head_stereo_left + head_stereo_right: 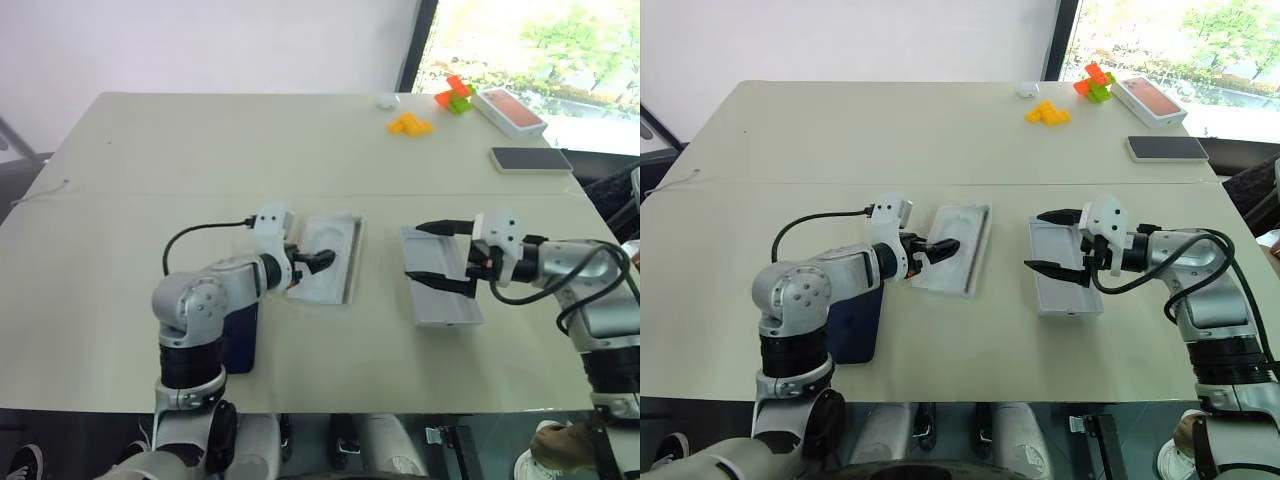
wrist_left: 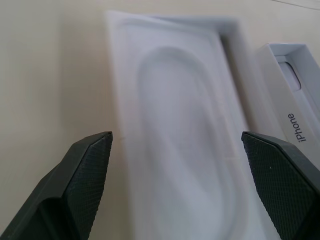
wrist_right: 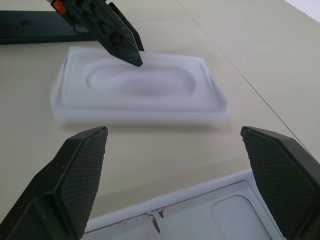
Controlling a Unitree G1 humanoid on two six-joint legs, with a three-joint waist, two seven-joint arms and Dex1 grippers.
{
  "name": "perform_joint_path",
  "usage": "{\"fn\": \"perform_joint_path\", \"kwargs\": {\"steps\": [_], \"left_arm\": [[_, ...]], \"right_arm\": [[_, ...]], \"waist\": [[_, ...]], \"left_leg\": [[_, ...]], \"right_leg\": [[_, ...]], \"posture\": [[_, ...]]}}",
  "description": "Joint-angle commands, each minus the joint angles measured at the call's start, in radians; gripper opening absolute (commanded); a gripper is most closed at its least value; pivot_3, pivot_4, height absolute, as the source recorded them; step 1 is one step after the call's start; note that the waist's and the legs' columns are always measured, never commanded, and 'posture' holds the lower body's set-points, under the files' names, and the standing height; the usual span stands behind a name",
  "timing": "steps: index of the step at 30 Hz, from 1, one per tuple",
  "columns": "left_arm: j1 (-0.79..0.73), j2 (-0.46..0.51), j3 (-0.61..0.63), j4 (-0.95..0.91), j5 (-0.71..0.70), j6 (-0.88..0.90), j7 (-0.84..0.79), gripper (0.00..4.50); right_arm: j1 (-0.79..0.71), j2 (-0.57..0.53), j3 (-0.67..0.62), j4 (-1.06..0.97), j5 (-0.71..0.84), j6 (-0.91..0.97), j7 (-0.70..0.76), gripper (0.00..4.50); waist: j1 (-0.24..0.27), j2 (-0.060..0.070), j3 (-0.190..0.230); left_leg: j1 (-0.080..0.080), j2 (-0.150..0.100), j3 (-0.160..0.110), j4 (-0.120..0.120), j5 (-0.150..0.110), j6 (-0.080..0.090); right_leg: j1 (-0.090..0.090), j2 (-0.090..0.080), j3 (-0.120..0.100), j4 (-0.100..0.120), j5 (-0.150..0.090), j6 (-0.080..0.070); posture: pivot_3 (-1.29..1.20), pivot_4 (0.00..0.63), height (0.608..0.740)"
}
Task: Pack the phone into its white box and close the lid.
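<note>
A pale table (image 1: 300, 150) holds the white box (image 1: 327, 257) at centre with an oval-recessed insert seated in it, and the lid (image 1: 440, 278) lies just right, hollow side up. The phone (image 1: 240, 335) lies near the front edge, partly under the left arm. The left gripper (image 1: 318, 260) hovers spread over the insert, holding nothing; the right gripper (image 1: 432, 252) gapes over the lid, empty.

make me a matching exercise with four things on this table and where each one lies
Things:
1. phone
2. flat white insert
3. dark grey slab
4. orange-topped box

Places:
a. far right corner of the table
b. under the left gripper
c. near edge, beside the left arm
d. right edge, just short of the far corner

Pairs: 1-c, 2-b, 3-d, 4-a
</note>
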Motion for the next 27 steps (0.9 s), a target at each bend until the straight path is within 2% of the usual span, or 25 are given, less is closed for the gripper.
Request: {"fn": "perform_joint_path", "kwargs": {"steps": [1, 3, 11, 14, 16, 21, 27], "left_arm": [[-0.045, -0.009, 0.029, -0.040, -0.016, -0.012, -0.016, 4.46], [-0.051, -0.026, 0.050, -0.041, -0.028, -0.013, -0.024, 4.46], [-0.033, 0.016, 0.014, -0.044, -0.005, -0.053, -0.065, 4.46], [-0.050, -0.002, 0.049, -0.017, -0.014, -0.098, -0.072, 3.63], [-0.052, -0.002, 0.042, -0.001, -0.011, -0.113, -0.080, 2.70], [-0.028, 0.039, -0.082, 0.050, 0.035, -0.148, -0.122, 0.15], [-0.043, 0.058, -0.157, 0.125, 0.075, -0.179, -0.141, 0.06]], "right_arm": [[-0.023, 0.007, -0.009, -0.015, 0.002, -0.017, 0.001, 4.50], [-0.024, 0.010, -0.009, -0.017, 0.001, -0.015, 0.001, 4.50], [-0.034, 0.013, -0.011, -0.016, -0.003, -0.014, -0.003, 4.50], [-0.040, 0.026, -0.016, -0.016, 0.006, -0.002, -0.019, 4.50], [-0.045, 0.035, -0.014, -0.020, 0.006, 0.001, -0.030, 4.50], [-0.067, 0.055, -0.007, -0.002, -0.011, -0.013, -0.050, 4.50], [-0.074, 0.061, -0.006, 0.003, -0.023, -0.020, -0.059, 4.50]], "waist": [[0.002, 0.000, 0.000], [0.001, 0.000, 0.000], [-0.001, 0.000, 0.000], [0.000, 0.000, 0.000], [0.000, 0.000, 0.000], [0.000, 0.000, 0.000], [0.000, 0.000, 0.000]], "left_leg": [[0.000, 0.000, 0.000, 0.000, 0.000, 0.000], [0.000, 0.000, 0.000, 0.000, 0.000, 0.000], [0.000, 0.000, 0.000, 0.000, 0.000, 0.000], [0.000, 0.000, 0.000, 0.000, 0.000, 0.000], [0.000, 0.000, 0.000, 0.000, 0.000, 0.000], [0.000, 0.000, 0.000, 0.000, 0.000, 0.000], [0.000, 0.000, 0.000, 0.000, 0.000, 0.000]], "right_leg": [[0.000, 0.000, 0.000, 0.000, 0.000, 0.000], [0.000, 0.000, 0.000, 0.000, 0.000, 0.000], [0.000, 0.000, 0.000, 0.000, 0.000, 0.000], [0.000, 0.000, 0.000, 0.000, 0.000, 0.000], [0.000, 0.000, 0.000, 0.000, 0.000, 0.000], [0.000, 0.000, 0.000, 0.000, 0.000, 0.000], [0.000, 0.000, 0.000, 0.000, 0.000, 0.000]], "posture": [[0.00, 0.150, 0.737], [0.00, 0.150, 0.737], [0.00, 0.150, 0.737], [0.00, 0.150, 0.737], [0.00, 0.150, 0.737], [0.00, 0.150, 0.737], [0.00, 0.150, 0.737]]}}
